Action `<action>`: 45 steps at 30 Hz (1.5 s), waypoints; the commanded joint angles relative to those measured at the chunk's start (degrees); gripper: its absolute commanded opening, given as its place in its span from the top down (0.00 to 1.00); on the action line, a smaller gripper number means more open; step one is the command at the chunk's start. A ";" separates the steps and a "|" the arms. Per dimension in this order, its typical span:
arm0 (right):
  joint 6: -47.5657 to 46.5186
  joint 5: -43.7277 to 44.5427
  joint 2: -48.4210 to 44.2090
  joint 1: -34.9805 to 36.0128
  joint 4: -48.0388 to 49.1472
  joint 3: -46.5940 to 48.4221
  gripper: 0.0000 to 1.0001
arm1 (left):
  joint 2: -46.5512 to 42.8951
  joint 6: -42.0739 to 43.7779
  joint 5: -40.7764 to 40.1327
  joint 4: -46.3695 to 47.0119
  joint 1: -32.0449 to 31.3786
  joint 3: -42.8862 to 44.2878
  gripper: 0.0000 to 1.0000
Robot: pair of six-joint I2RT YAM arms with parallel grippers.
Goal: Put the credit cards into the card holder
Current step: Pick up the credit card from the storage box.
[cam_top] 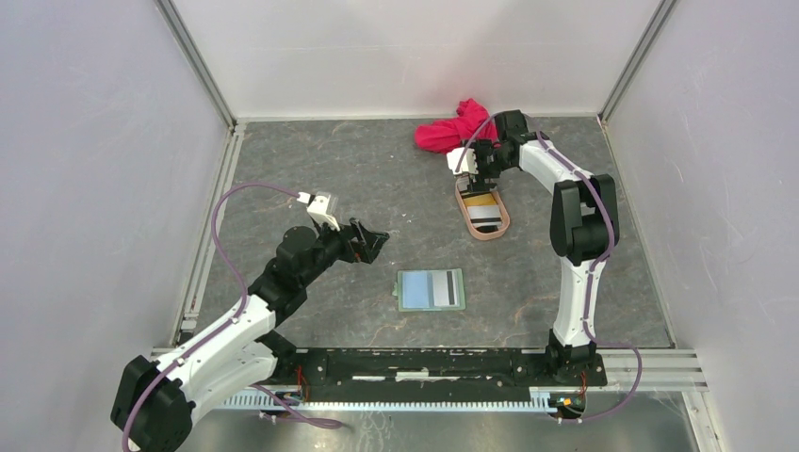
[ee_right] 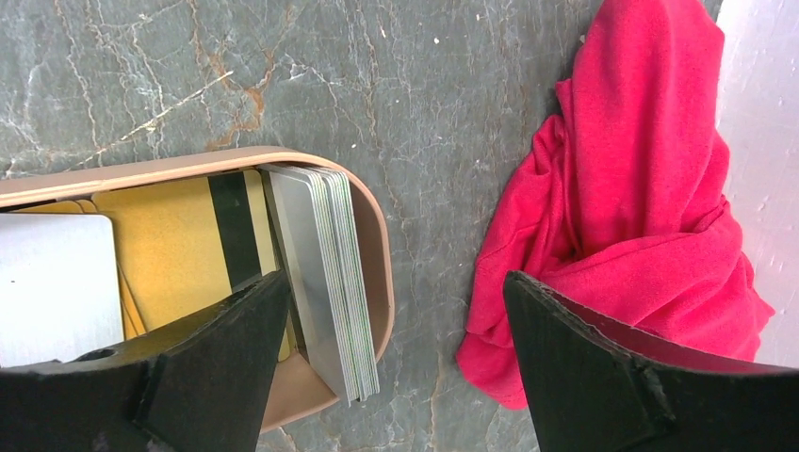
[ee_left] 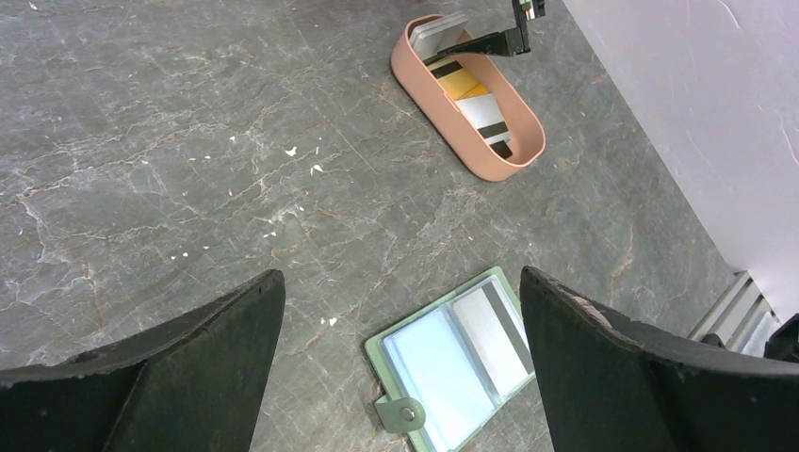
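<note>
No legible text, label, brand, number or sign on anything.

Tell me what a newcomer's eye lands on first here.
The crumpled bright pink-red cloth at the far edge of the grey marbled table stands out most. Beside it, the right claw hangs open over a pinkish-tan oval tray of thin plastic credit cards, one orange-yellow. Nearer the arms, a flat sage-green card holder lies open.
</note>
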 commanded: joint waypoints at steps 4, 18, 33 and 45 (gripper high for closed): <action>-5.60 -0.12 0.76 0.11 -0.36 2.58 0.11 | 0.48 1.41 -0.71 1.77 0.14 0.34 0.00; -4.80 -0.82 -1.49 0.14 -1.29 2.72 0.21 | 0.74 1.41 -0.58 1.68 0.15 0.51 0.00; -4.93 -2.19 -2.86 0.08 -2.90 2.44 0.29 | 1.28 1.41 -0.54 1.59 0.17 0.69 0.00; -4.91 -2.23 -3.62 0.06 -3.93 2.65 0.34 | 1.41 1.41 -0.63 1.55 0.10 0.77 0.00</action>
